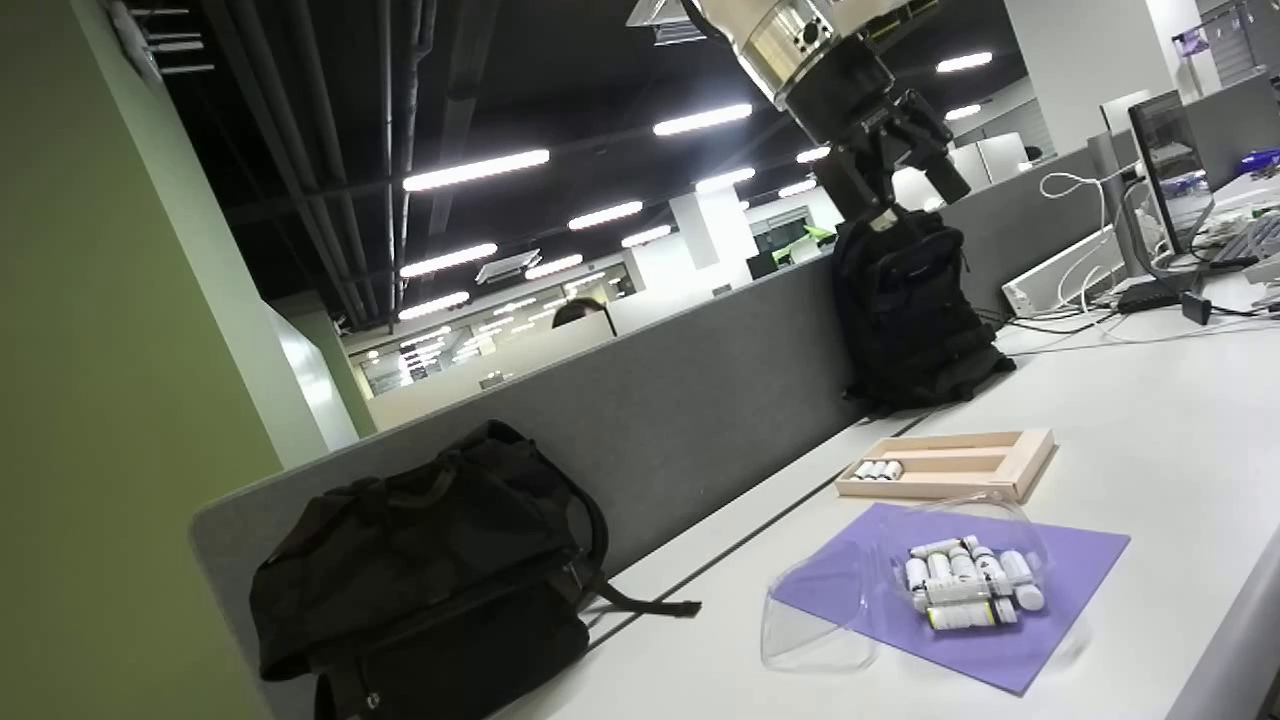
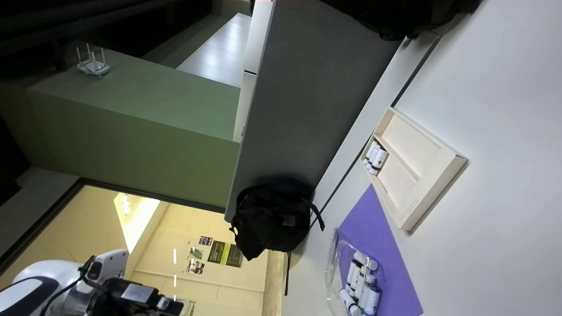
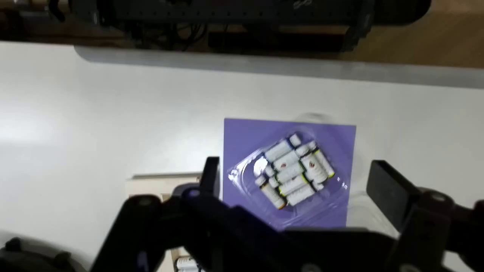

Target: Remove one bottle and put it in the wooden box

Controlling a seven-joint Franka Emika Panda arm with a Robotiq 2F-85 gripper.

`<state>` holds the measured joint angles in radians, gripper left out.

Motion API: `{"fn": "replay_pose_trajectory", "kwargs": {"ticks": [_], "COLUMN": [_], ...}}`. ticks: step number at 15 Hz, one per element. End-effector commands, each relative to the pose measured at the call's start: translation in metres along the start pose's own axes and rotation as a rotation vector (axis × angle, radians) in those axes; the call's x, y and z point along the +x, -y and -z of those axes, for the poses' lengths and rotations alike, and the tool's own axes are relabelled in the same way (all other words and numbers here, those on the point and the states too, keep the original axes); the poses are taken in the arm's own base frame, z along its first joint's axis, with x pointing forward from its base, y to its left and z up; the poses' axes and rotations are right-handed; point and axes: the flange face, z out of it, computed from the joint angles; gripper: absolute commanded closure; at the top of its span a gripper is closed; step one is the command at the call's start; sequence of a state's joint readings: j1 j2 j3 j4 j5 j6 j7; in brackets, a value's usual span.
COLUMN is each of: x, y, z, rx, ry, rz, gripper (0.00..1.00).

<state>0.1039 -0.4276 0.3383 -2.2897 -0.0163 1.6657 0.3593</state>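
Observation:
Several white bottles lie on their sides in a clear plastic tray, on a purple mat (image 1: 1085, 560). The cluster of bottles shows in both exterior views (image 1: 965, 588) (image 2: 362, 283) and in the wrist view (image 3: 291, 173). The pale wooden box (image 1: 1030, 462) lies beside the mat; its wide end wall faces the camera in an exterior view (image 2: 432, 195). Several small bottles (image 2: 377, 158) lie in one end of a box compartment. My gripper (image 1: 905, 195) is open, empty and high above the table. In the wrist view its fingers (image 3: 298, 181) frame the mat and partly hide the box (image 3: 151, 187).
A clear plastic lid (image 1: 815, 620) lies open beside the tray, partly over the mat. Black backpacks (image 1: 430, 570) (image 1: 910, 310) stand against the grey partition (image 1: 720, 390). A monitor (image 1: 1170, 170) and cables stand farther along the table. The table edge (image 3: 264, 64) shows in the wrist view.

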Motion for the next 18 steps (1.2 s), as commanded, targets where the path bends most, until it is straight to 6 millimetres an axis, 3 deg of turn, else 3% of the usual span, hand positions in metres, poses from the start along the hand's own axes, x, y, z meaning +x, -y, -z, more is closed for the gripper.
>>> {"fn": "replay_pose_trajectory", "kwargs": {"ticks": [1, 6, 11, 13, 14, 16, 18], "x": [0.049, 0.122, 0.167, 0.178, 0.16, 0.17, 0.175], "y": [-0.03, -0.055, -0.033, -0.018, -0.03, -0.018, -0.016], "z": [-0.04, -0.126, -0.212, -0.231, -0.225, -0.24, -0.242], "rx": [-0.031, -0.001, 0.096, 0.081, 0.089, 0.093, 0.093], "ry": [-0.082, -0.089, 0.021, 0.086, 0.043, 0.075, 0.081], "rz": [0.069, 0.168, 0.294, 0.284, 0.297, 0.308, 0.311], "gripper": [0.0, 0.0, 0.0, 0.0, 0.0, 0.0, 0.0]}}
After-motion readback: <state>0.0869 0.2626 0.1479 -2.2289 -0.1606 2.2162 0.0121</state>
